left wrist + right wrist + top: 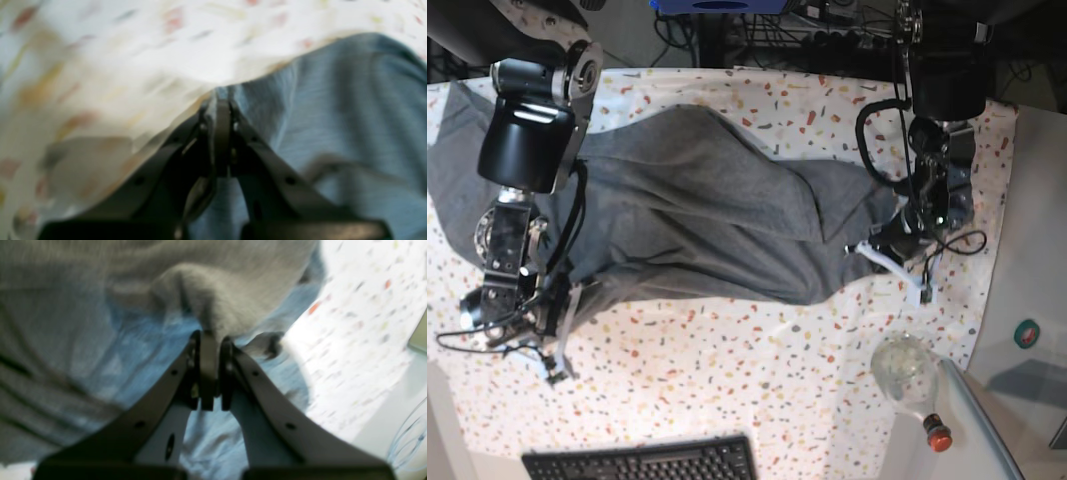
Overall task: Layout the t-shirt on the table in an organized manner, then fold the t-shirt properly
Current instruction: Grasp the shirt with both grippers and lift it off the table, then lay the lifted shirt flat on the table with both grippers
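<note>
The grey t-shirt (707,220) lies stretched and creased across the speckled table (727,370), spanning from one arm to the other. My left gripper (887,243) is at the shirt's right end. In the left wrist view its jaws (222,100) are pressed together on the edge of the t-shirt (350,116), just above the table (133,50). My right gripper (567,300) is at the shirt's lower left corner. Seen from the right wrist, it (213,336) is shut on a raised fold of the t-shirt (66,306), with the table (360,323) to the right.
A clear glass bottle with a red cap (907,375) lies near the table's lower right corner. A black keyboard (642,462) sits at the bottom edge. A plain grey side surface (1032,270) borders the right, and cables hang around the right-hand arm.
</note>
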{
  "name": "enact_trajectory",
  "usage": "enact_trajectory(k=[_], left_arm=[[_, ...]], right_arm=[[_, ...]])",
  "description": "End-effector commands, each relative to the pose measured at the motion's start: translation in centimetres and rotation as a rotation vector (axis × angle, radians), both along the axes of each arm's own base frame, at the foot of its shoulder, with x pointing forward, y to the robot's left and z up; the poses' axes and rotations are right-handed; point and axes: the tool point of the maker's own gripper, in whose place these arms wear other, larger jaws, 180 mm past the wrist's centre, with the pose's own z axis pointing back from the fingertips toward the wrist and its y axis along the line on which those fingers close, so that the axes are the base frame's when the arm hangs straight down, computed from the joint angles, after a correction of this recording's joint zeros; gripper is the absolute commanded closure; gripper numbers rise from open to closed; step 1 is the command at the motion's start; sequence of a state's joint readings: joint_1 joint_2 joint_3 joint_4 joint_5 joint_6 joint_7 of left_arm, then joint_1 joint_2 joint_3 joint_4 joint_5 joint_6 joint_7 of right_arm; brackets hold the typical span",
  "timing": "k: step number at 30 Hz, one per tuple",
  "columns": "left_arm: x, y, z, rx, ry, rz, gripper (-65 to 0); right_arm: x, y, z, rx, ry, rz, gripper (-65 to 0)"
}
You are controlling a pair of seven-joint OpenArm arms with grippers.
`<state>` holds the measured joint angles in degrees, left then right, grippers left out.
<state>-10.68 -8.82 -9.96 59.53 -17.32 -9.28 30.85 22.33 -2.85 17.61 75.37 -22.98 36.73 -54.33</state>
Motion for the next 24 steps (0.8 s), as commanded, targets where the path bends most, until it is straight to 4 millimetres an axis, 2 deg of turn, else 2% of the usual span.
enact_trajectory(k=[1,5,9,12,13,15,18,21,22,24], left_arm=[[4.0,1.2,4.7,0.034,-0.128,-0.006,0.0],[10.2,-0.4,12.7,0.062,-0.258,-0.075,0.0],[15.9,-3.6,20.4,0.097,-0.373,-0.168,0.0],[19.5,-7.4,25.9,0.095,-0.457,-0.234,0.0],[20.4,-8.0,27.6,0.087,-0.48,-0.238,0.0],[22.3,-10.0,32.1,0.056,-0.544,-0.251,0.0],[23.9,-12.1,39.1,0.035,-0.649,-0.27,0.0],[24.0,-14.3,44.9,0.02,-0.746,-0.3,0.0],[23.8,-15.0,46.4,0.014,-0.776,-0.31,0.0],[23.2,-15.4,48.4,0.018,-0.827,-0.318,0.0]], right_arm=[[2.6,-1.3,3.2,-0.027,-0.096,-0.006,0.0],[5.2,-4.8,7.2,-0.082,-0.186,-0.033,0.0],[8.4,-8.4,12.4,-0.121,-0.289,-0.061,0.0],[10.9,-11.2,17.2,-0.141,-0.397,-0.076,0.0],[11.6,-12.1,18.9,-0.148,-0.427,-0.081,0.0],[12.6,-14.6,23.4,-0.175,-0.501,-0.112,0.0],[12.8,-18.4,31.3,-0.223,-0.621,-0.175,0.0],[11.7,-21.4,38.3,-0.266,-0.735,-0.231,0.0],[11.1,-22.3,40.3,-0.281,-0.765,-0.248,0.0],[10.0,-23.7,42.5,-0.328,-0.778,-0.277,0.0]])
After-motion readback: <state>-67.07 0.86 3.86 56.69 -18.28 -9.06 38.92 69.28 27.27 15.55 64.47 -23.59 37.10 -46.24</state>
